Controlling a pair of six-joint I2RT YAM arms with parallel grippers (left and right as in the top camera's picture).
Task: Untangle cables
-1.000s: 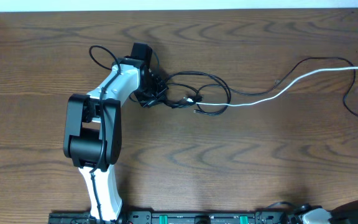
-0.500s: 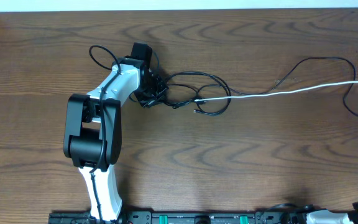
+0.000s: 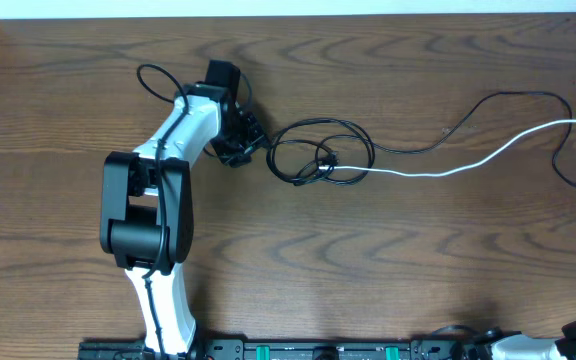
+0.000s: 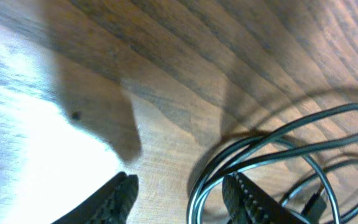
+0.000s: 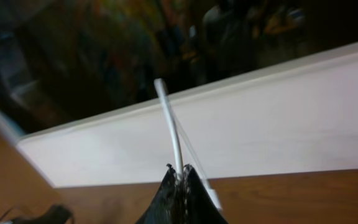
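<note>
Left gripper (image 4: pixel 179 180) parted, empty, right gripper (image 5: pixel 179 169) pinching one white cord (image 5: pixel 168 118), black cords (image 3: pixel 320 160) tangled, count unclear

- The left arm (image 3: pixel 153 200) (white shell, black joints) reaches from the near edge up across the wooden table (image 3: pixel 388 260).
- The left gripper (image 3: pixel 245 146) sits just beside the left end of a bundle of black cords (image 3: pixel 320 155), looped over one another; contact cannot be told.
- A white cord (image 3: pixel 468 160) leaves those loops and runs right, out of view.
- One black cord (image 3: pixel 513 96) arcs off toward the far right.
</note>
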